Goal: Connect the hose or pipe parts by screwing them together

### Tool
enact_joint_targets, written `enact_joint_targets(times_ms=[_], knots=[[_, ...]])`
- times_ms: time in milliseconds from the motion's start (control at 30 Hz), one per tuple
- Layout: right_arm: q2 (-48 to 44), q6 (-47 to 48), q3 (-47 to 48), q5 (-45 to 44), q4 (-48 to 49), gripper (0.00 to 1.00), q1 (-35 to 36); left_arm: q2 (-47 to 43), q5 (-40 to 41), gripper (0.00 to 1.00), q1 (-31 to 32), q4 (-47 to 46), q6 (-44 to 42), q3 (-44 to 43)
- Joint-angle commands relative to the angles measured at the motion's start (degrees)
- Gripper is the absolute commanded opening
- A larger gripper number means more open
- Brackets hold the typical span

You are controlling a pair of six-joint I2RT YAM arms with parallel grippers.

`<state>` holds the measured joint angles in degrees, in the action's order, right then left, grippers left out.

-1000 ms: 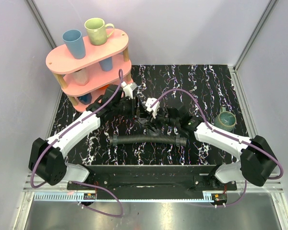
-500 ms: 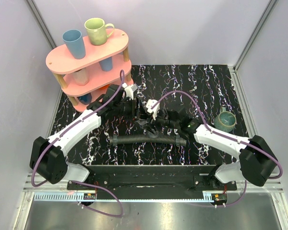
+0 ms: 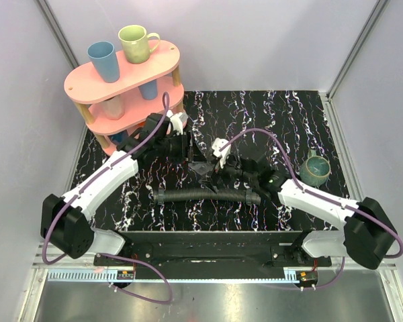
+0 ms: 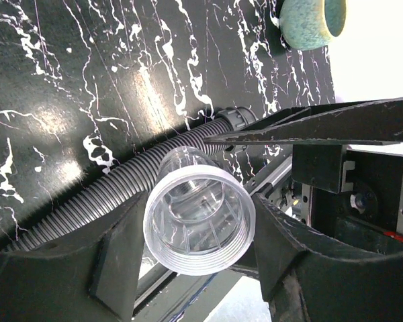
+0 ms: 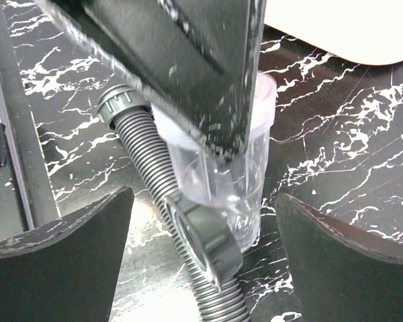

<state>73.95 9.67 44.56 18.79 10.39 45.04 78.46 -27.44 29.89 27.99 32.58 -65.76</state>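
Your left gripper (image 4: pixel 197 209) is clamped on the translucent threaded fitting (image 4: pixel 198 225) — its open, threaded mouth faces the wrist camera. Your right gripper (image 5: pixel 201 201) has its jaws spread wide, gripping nothing, with the fitting just ahead of them. The black ribbed hose (image 3: pixel 205 195) lies on the black marbled tabletop (image 3: pixel 302 121) along the middle of the near edge — one end collar (image 5: pixel 203 240) shows right by the fitting, though contact cannot be told. A green mug (image 3: pixel 316 168) stands near the right edge.
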Motion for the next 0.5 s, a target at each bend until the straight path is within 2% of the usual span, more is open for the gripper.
enact_joint_targets(times_ms=[0,200,267,367,467], knots=[[-6.0,-7.5,-1.3,0.5,-0.1,0.98,-0.1,-5.3,1.2,0.0,-1.0,-3.7,-2.5,0.0],[-11.5,-18.2,1.0,0.6,-3.2,1.0,-0.2,-8.3,-0.2,0.0,-5.6,-6.9,-1.4,2.5],[-11.9,-21.0,1.5,-2.8,-2.9,1.0,-0.2,-10.1,-2.2,0.0,-7.6,-10.5,0.4,3.9],[-9.9,-29.7,5.3,-9.8,-5.1,0.98,-1.8,-12.4,-5.5,0.0,-10.1,-16.4,3.3,7.3],[-7.0,-38.8,9.0,-6.3,-7.9,0.96,-5.7,-15.1,-6.6,0.0,-11.4,-20.2,3.4,9.9]])
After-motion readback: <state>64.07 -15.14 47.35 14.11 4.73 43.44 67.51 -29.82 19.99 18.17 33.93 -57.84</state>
